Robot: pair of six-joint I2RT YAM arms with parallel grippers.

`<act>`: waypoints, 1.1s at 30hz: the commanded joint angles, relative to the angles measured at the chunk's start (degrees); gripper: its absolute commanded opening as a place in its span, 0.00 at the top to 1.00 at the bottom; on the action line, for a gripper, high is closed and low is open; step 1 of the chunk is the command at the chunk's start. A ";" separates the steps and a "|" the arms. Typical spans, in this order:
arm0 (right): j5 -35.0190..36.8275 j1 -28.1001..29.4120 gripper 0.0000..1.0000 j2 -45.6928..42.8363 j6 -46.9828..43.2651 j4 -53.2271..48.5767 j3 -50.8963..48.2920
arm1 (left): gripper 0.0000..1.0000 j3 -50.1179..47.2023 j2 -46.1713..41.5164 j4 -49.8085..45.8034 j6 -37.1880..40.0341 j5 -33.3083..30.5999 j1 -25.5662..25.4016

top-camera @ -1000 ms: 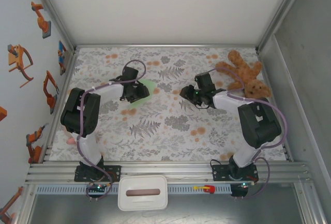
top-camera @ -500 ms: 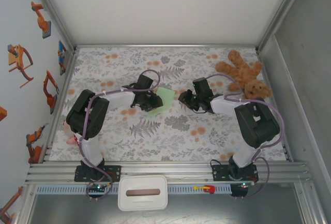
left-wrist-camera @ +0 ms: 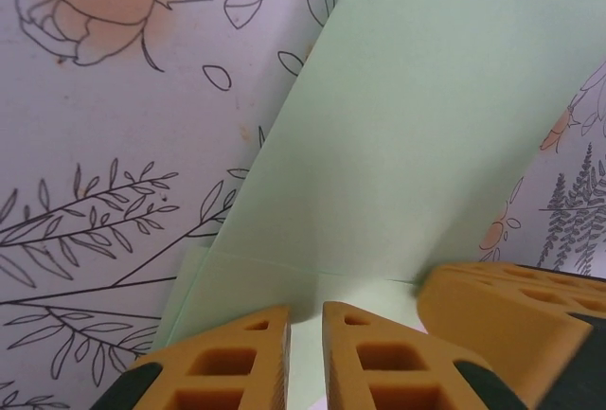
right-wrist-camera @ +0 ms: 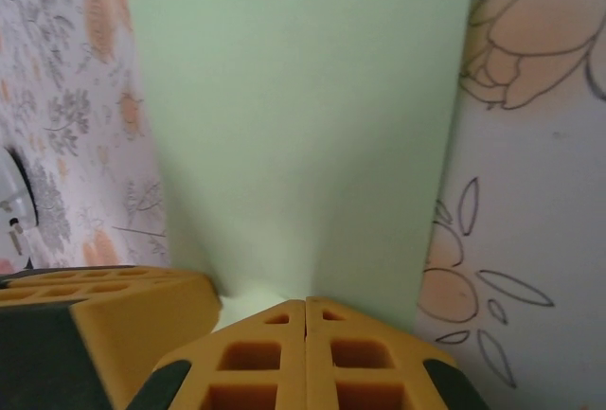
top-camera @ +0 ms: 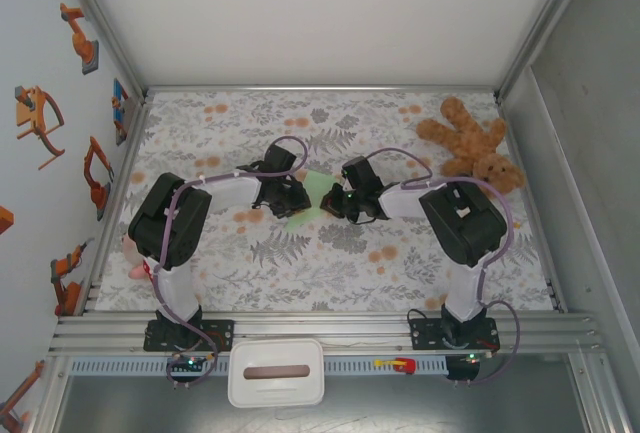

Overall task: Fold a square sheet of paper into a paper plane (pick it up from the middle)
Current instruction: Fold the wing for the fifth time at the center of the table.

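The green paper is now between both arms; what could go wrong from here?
1. Both grippers, left and right, are low over the green paper. If the arms move unevenly, the thin sheet may tear.
2. The left fingers stand a little apart around the paper, so the sheet might slip out on that side.
3. The two sets of fingers sit very close together above the table, so they could bump each other.

Top external looks steeply down from above and behind the arm bases, taking in the whole floral table. Both wrist cameras sit very close, facing down their fingers. All three share the square sheet of paper mid-table.
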 commanded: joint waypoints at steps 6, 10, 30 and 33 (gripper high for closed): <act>1.76 0.13 1.00 1.44 -1.50 -5.41 2.62 | 0.75 0.19 -4.84 -3.18 0.45 -1.64 0.80; 1.64 0.17 1.00 1.61 -1.52 -5.07 2.54 | 0.75 0.28 -2.53 -4.09 1.43 -3.03 1.14; 4.75 -1.07 0.70 -8.09 0.13 -3.09 -3.25 | 0.77 -6.93 0.64 4.01 -6.28 5.67 5.33; 3.59 -1.20 0.70 -7.15 2.06 -2.17 -3.44 | 0.77 -7.70 0.45 5.22 -7.43 7.23 6.12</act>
